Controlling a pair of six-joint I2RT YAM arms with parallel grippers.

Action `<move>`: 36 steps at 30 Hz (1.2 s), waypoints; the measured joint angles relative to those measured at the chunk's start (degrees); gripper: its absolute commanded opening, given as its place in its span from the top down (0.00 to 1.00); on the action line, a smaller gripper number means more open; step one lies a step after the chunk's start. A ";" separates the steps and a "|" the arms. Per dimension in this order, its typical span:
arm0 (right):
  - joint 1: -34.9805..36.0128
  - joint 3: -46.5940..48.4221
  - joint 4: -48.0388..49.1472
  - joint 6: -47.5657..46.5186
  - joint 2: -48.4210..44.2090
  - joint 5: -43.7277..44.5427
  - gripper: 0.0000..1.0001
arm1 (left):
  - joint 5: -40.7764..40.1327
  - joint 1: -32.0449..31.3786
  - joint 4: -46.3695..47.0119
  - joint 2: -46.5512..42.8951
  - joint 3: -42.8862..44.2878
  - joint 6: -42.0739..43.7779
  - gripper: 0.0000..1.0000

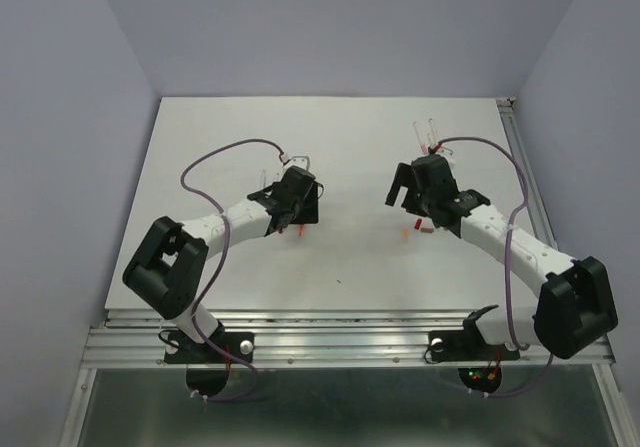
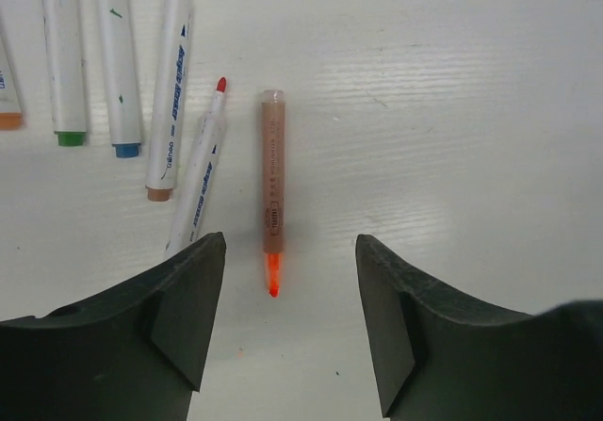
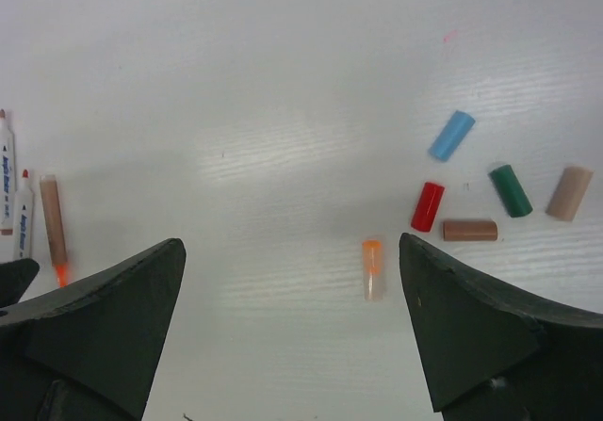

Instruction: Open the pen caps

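My left gripper (image 2: pixel 290 327) (image 1: pixel 290 212) is open just above the table, with nothing between its jaws. Just ahead of it lies an uncapped pen (image 2: pixel 272 181), its orange tip toward the fingers. An uncapped red-tipped pen (image 2: pixel 200 181) lies beside it, and several uncapped pens (image 2: pixel 170 82) sit to the left. My right gripper (image 3: pixel 292 327) (image 1: pixel 405 195) is open wide and empty. A clear orange pen cap (image 3: pixel 373 268) lies next to its right finger. Further right lie red (image 3: pixel 427 206), brown (image 3: pixel 469 230), green (image 3: pixel 511 191), blue (image 3: pixel 451 136) and tan (image 3: pixel 569 193) caps.
The white table (image 1: pixel 340 127) is walled on three sides, with a metal rail (image 1: pixel 522 157) along its right edge. A few more pens (image 1: pixel 430 132) lie at the back right. Purple cables (image 1: pixel 215 157) loop over both arms.
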 measured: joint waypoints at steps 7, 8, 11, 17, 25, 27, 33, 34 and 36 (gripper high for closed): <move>-9.46 14.10 0.94 -6.80 11.52 -2.71 0.00 | 2.40 0.00 0.72 -7.52 0.00 0.42 0.01; -10.51 15.30 0.98 -7.41 12.81 -2.99 0.00 | 2.89 0.00 0.96 -8.72 0.00 0.48 0.01; -14.91 21.88 1.57 -11.43 19.63 -5.46 0.00 | 4.85 0.00 2.86 -12.28 -0.28 0.87 0.01; -17.05 43.69 -1.57 -20.09 39.32 -8.09 0.00 | 7.15 0.00 6.45 -14.99 -1.09 1.60 0.01; -17.33 67.65 -9.55 -24.79 57.20 -8.24 0.02 | 6.99 0.02 6.51 -14.88 -1.57 2.21 0.01; -17.92 68.76 -10.56 -25.09 58.40 -8.70 0.03 | 6.84 0.02 6.49 -14.80 -1.57 2.36 0.01; -20.41 68.76 -11.96 -25.38 58.90 -12.24 0.07 | 6.75 0.02 6.51 -13.29 -1.57 2.56 0.01; -20.65 68.76 -11.96 -25.38 58.90 -12.87 0.08 | 6.84 0.02 6.54 -13.00 -1.57 2.54 0.01; -21.20 68.57 -11.91 -25.38 58.90 -14.10 0.09 | 6.99 0.02 6.54 -12.59 -1.57 2.54 0.01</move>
